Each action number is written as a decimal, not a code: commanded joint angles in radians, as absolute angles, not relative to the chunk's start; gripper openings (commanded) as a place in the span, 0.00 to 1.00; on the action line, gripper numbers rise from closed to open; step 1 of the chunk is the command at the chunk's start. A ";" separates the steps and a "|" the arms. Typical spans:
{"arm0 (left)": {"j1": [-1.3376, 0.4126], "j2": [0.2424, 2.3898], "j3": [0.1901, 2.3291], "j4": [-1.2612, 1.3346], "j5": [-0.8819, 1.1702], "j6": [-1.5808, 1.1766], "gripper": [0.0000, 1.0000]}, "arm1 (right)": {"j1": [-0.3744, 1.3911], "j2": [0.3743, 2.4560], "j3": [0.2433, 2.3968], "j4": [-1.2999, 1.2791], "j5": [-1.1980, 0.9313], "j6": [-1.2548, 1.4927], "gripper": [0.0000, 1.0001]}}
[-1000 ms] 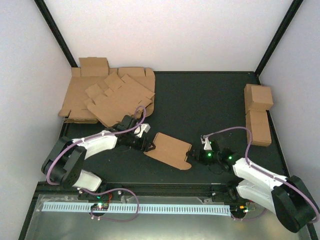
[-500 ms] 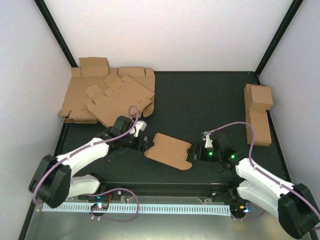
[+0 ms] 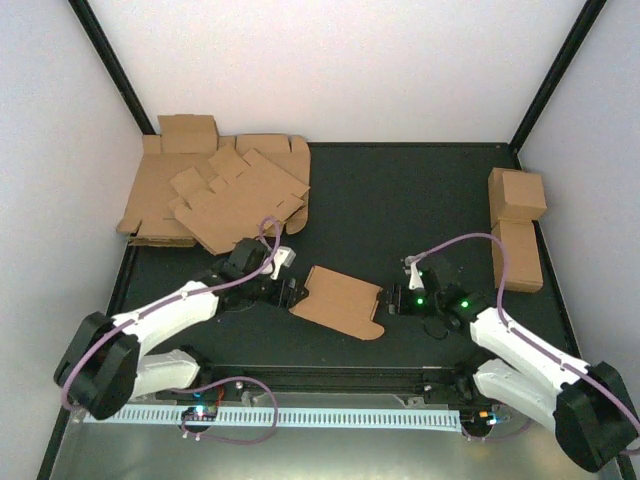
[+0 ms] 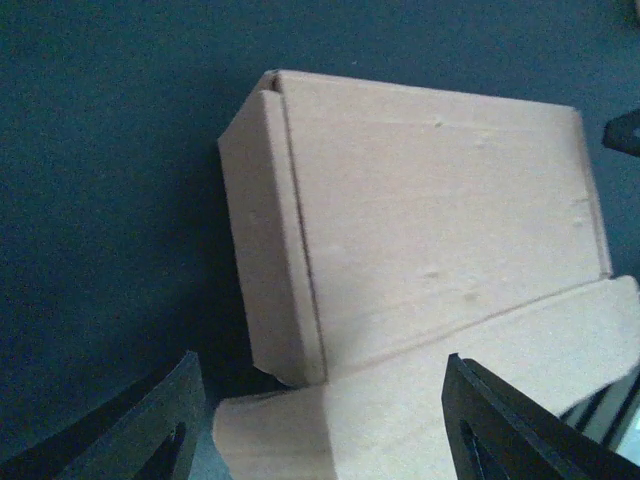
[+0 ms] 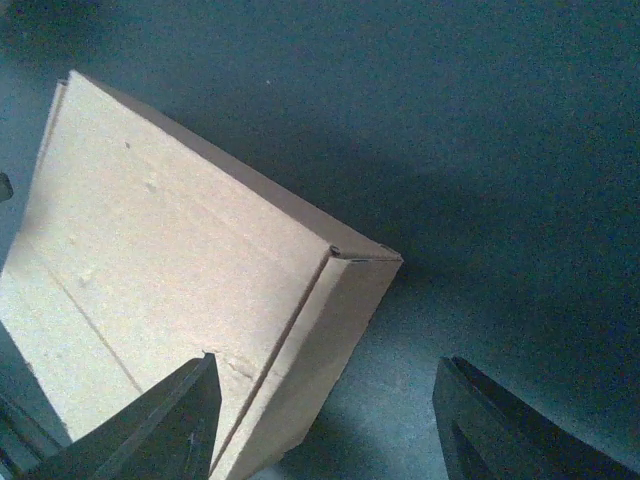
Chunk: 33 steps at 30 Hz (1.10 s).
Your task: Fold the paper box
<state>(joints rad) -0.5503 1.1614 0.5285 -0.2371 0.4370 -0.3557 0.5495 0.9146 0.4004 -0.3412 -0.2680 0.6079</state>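
Observation:
The paper box (image 3: 338, 301) lies half-folded on the dark mat, a brown cardboard piece with a rounded tab at its near right. My left gripper (image 3: 290, 291) is open at the box's left end; in the left wrist view the cardboard (image 4: 420, 260) lies between the jaws, its side flap (image 4: 268, 240) raised. My right gripper (image 3: 392, 301) is open at the box's right end; in the right wrist view the box's right corner and end flap (image 5: 320, 340) sit between the open fingers.
A loose stack of flat brown blanks (image 3: 215, 190) lies at the back left. Two finished brown cartons (image 3: 516, 225) stand along the right edge. White walls with black corner posts surround the mat. A perforated white rail (image 3: 270, 415) runs along the near edge.
The left arm has drawn back a little, its gripper still at the box's left end. The right gripper has barely moved at the box's right end. The box has barely shifted.

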 commanded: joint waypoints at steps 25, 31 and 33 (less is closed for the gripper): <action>-0.532 1.472 0.685 -0.016 0.276 -0.416 0.40 | 0.531 1.524 0.746 -0.106 -0.303 0.446 0.51; -0.529 1.359 0.682 -0.107 0.238 -0.379 0.64 | 0.503 1.451 0.748 -0.167 -0.213 0.361 0.68; -0.528 1.293 0.675 -0.157 0.238 -0.371 0.65 | 0.502 1.430 0.756 -0.181 -0.195 0.345 0.68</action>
